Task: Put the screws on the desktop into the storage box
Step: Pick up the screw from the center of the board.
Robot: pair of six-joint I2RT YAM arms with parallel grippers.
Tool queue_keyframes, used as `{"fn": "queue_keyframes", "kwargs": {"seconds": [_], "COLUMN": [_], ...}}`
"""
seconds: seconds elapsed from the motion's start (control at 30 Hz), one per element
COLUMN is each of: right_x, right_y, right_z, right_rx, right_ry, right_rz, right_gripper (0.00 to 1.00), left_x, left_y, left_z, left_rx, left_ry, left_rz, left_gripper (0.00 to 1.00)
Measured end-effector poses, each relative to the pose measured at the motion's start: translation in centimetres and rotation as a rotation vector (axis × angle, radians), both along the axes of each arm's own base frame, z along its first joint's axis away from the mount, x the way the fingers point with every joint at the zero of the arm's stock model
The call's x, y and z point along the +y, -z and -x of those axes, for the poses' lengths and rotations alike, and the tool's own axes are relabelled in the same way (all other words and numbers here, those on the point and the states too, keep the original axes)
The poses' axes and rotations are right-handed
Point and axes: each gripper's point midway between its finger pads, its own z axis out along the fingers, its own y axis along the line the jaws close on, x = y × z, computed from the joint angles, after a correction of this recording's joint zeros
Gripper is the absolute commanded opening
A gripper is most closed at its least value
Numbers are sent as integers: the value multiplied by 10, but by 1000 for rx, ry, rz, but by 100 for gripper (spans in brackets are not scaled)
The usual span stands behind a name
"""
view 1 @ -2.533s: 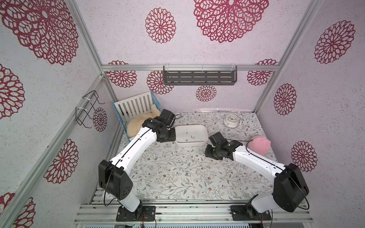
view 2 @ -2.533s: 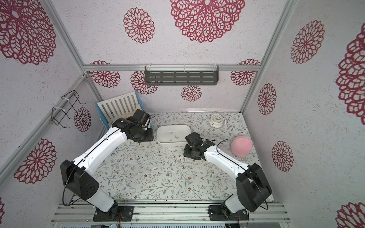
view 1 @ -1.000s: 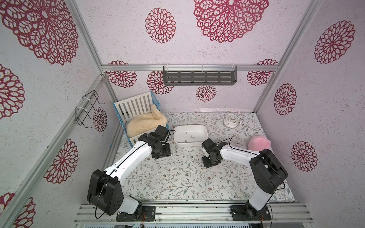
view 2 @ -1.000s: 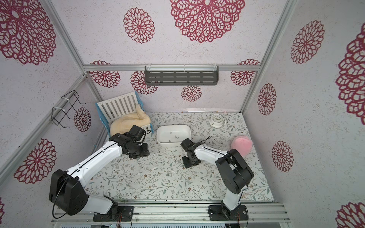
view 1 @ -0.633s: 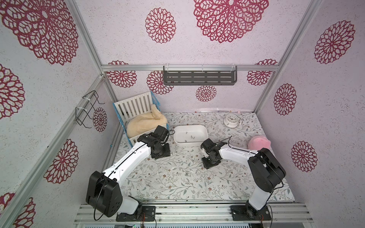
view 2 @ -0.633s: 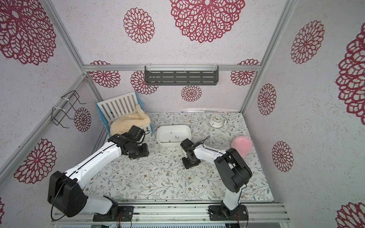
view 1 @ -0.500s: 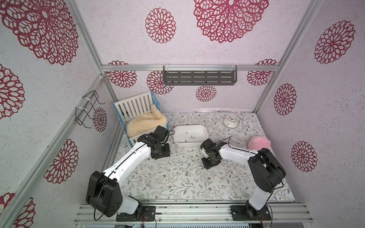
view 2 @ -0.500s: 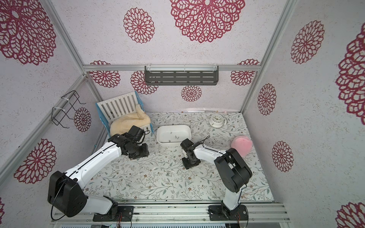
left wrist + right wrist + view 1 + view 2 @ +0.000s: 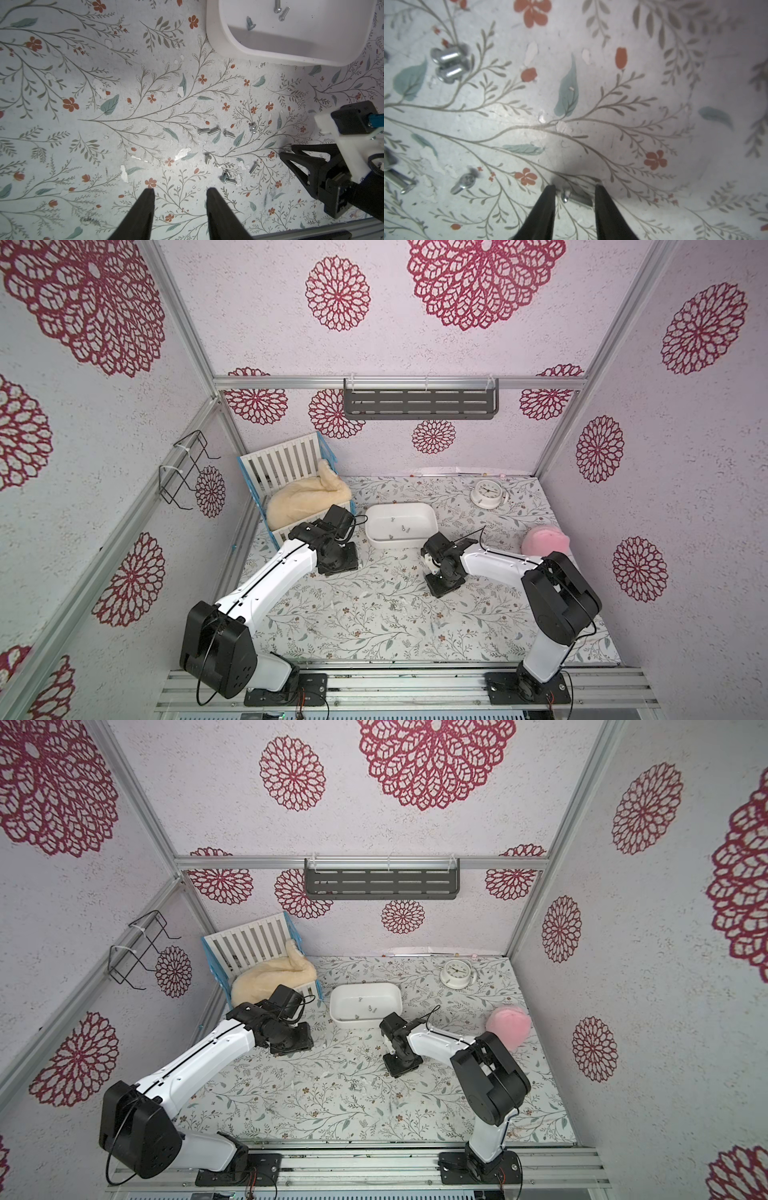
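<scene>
- Your right gripper (image 9: 575, 188) is down at the desktop (image 9: 633, 83), jaws part open, one finger on either side of a screw (image 9: 577, 198) that lies crosswise between them. A sliver of gap shows at its head, so nothing is clamped.
- Your left gripper (image 9: 180, 190) hangs over bare desktop, jaws apart, holding nothing.
- The loose screws (image 9: 214, 131) lie scattered near the middle of the desktop, some touching in small clusters.
- The storage box (image 9: 399, 543) sits toward the back edge, about midway along it, with a few dropped screws (image 9: 402, 526) inside.
- Your right wrist stands just in front of the box's near right corner.
- A slatted crib (image 9: 291, 466) with a cream plush (image 9: 305, 499) fills the back left corner. A white clock (image 9: 486, 492) lies near the back right corner, and a pink fuzzy thing (image 9: 544, 541) lies at the right edge.
</scene>
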Motion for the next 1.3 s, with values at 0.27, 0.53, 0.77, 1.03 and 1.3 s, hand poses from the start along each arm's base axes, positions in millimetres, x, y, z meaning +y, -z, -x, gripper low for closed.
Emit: {"fn": "queue_keyframes", "kwargs": {"seconds": [0.27,0.53,0.77,1.03,1.3], "right_x": [-1,-2,0,5,-1], "right_y": [1,2,1,-2,-21], "right_z": [3,4,4,13,34], "right_rx": [11,17,21,61,71], "right_ry": [-6,-5,-2,49,193], "right_rz": [6,7,0,-25,-43], "right_gripper": [26,15,23,38,40], "left_x": [0,0,0,0,0], "left_y": [-1,-1,-1,-1,0], "left_z": [0,0,0,0,0], "left_rx": [-2,-2,-2,-2,-1], "left_ry": [0,0,0,0,3], "left_rz": [1,1,1,2,3], "left_gripper": [46,46,46,47,47]}}
